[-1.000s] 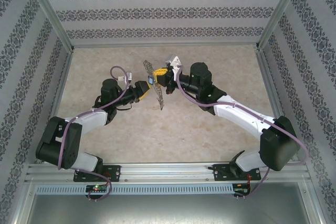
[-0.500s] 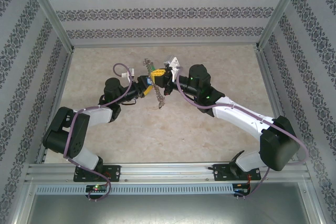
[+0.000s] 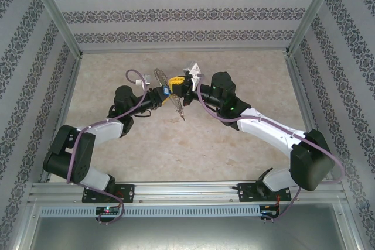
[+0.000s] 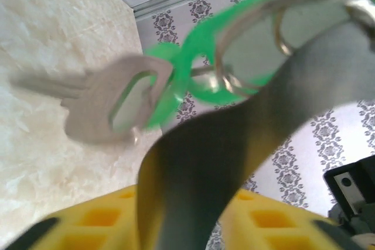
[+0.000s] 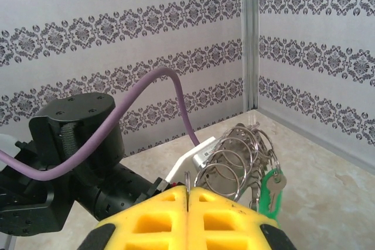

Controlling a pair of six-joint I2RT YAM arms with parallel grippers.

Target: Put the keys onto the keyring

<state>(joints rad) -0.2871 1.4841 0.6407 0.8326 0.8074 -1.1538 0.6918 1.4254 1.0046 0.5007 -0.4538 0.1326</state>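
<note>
Left wrist: blurred silvery key (image 4: 108, 109), right hand (image 5: 187, 196) pinching keyring (image 5: 186, 178)

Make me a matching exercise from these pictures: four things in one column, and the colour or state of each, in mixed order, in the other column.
Things:
1. right gripper
2. key cap
3. cable
4. table

Colour or state:
a. purple
b. pale, marbled
c. green
d. shut on the keyring

Pairs: 1-d, 2-c, 3-a, 4-b
</note>
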